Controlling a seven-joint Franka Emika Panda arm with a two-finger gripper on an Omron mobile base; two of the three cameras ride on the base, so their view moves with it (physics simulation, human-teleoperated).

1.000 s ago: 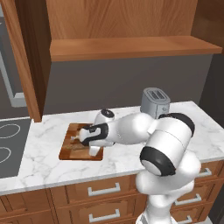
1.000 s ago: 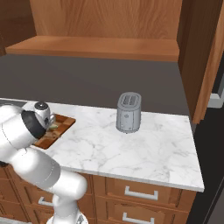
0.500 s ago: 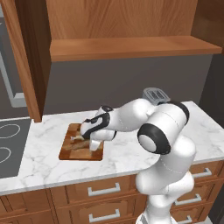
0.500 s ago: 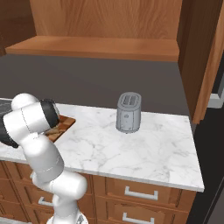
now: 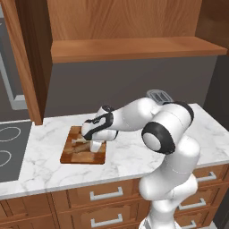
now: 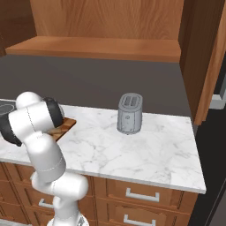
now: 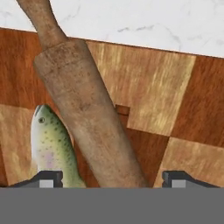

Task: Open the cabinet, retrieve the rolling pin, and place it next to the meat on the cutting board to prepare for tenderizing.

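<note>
1. A grey toaster (image 6: 130, 113) stands on the white marble bench (image 6: 145, 150), well apart from the cutting board (image 5: 71, 154). A black stovetop (image 5: 11, 154) lies at the bench's left end, near the board. Wooden drawers (image 5: 105, 194) with short silver handles run under the bench.
2. The cabinet (image 5: 116, 27) hangs above with its door (image 5: 22, 58) swung open at the left; its shelf looks bare.
3. The arm's own white elbow (image 6: 37, 119) blocks most of the board in the right base view.
4. The arm reaches low and leftward over the bench, its hand bent down above the board. The gripper (image 7: 111, 179) points down at the board with its fingertips (image 7: 48, 178) spread wide, one on each side of the rolling pin (image 7: 87, 109); it looks released, with gaps between the tips and the wood.
5. The rolling pin is a worn brown cylinder with a narrow handle, lying flat and slanted across the checkered board.
6. The meat (image 7: 52, 146), a small speckled greenish fish, lies on the board touching or just beside the pin.
</note>
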